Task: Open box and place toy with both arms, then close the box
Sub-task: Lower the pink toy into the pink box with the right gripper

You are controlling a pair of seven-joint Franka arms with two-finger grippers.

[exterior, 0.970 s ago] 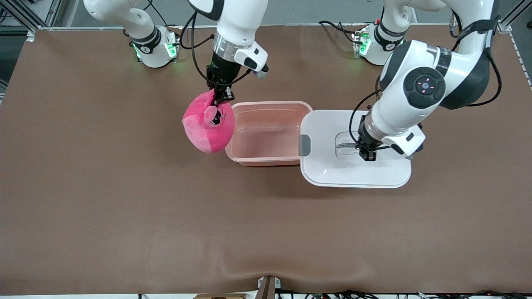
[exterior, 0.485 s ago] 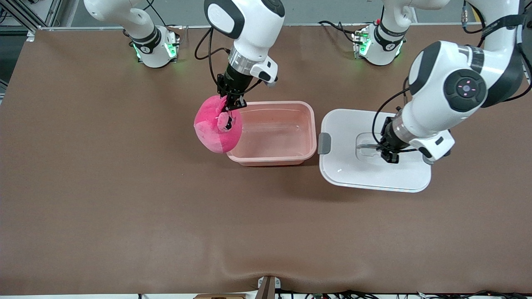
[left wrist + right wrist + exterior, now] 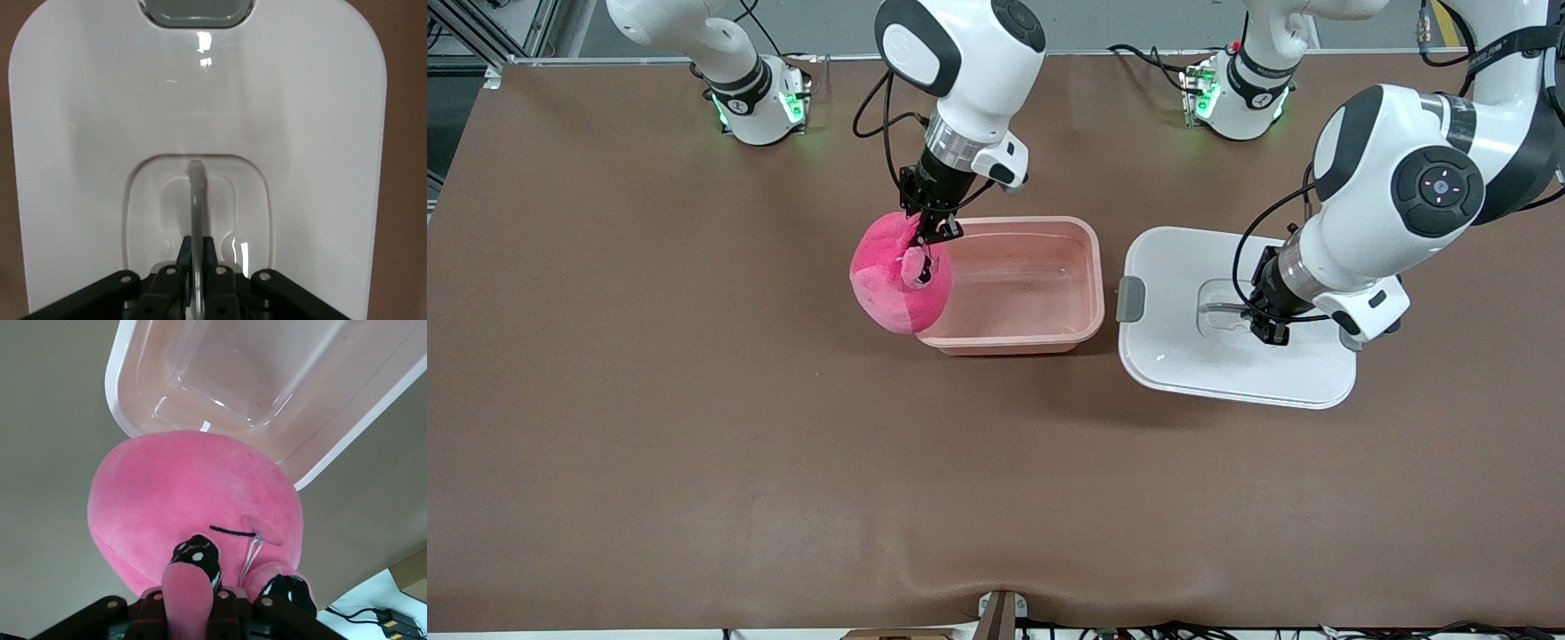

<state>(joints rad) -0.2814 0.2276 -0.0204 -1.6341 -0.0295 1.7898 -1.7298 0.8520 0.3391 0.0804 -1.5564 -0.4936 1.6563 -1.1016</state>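
Note:
The open pale pink tub of the box (image 3: 1014,284) stands mid-table with nothing in it; it also shows in the right wrist view (image 3: 267,380). My right gripper (image 3: 927,233) is shut on a flap of the pink plush toy (image 3: 896,286) and holds it in the air over the tub's rim at the right arm's end; the toy fills the right wrist view (image 3: 193,507). The white lid (image 3: 1227,338) hangs in the air beside the tub toward the left arm's end. My left gripper (image 3: 1270,331) is shut on the lid's thin handle (image 3: 195,200).
The brown table mat (image 3: 694,462) spreads wide around the box. Both arm bases (image 3: 756,98) stand along the table's edge farthest from the front camera. Cables (image 3: 1138,629) and a small fixture sit at the nearest edge.
My right gripper has carried the toy toward the tub, now over its rim. My left gripper has moved the lid away from the tub toward the left arm's end.

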